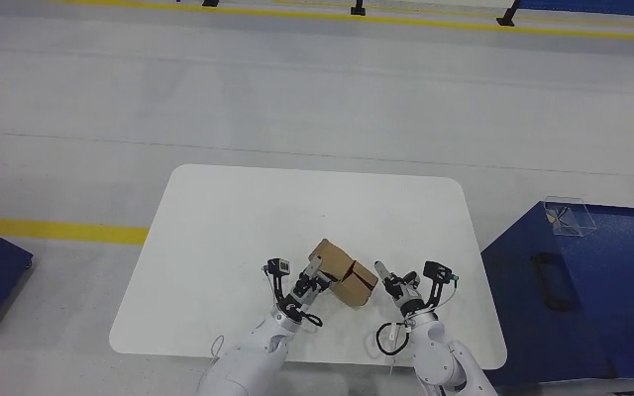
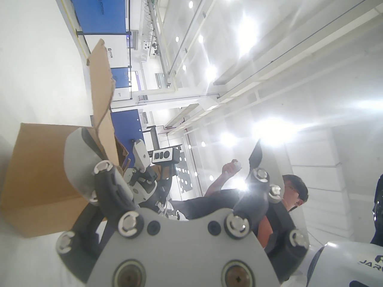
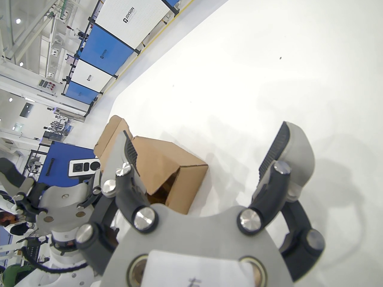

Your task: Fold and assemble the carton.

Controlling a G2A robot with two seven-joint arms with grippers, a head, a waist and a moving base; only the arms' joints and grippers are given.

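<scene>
A brown carton (image 1: 339,269) lies on its side near the front of the white table (image 1: 248,228). My left gripper (image 1: 309,284) sits at its left side and is open. In the left wrist view one finger (image 2: 80,156) rests against the carton (image 2: 42,174), beside a raised flap (image 2: 101,85), and the left gripper (image 2: 166,141) holds nothing. My right gripper (image 1: 388,285) is open just right of the carton. In the right wrist view the right gripper (image 3: 206,134) has one finger (image 3: 128,150) in front of the carton (image 3: 176,162), whose open end with loose flaps (image 3: 167,186) faces it.
A blue cabinet (image 1: 565,287) stands off the table's right edge with a clear plastic box (image 1: 570,213) on top. Another blue object (image 1: 10,267) sits at the far left. The back and left of the table are bare white surface.
</scene>
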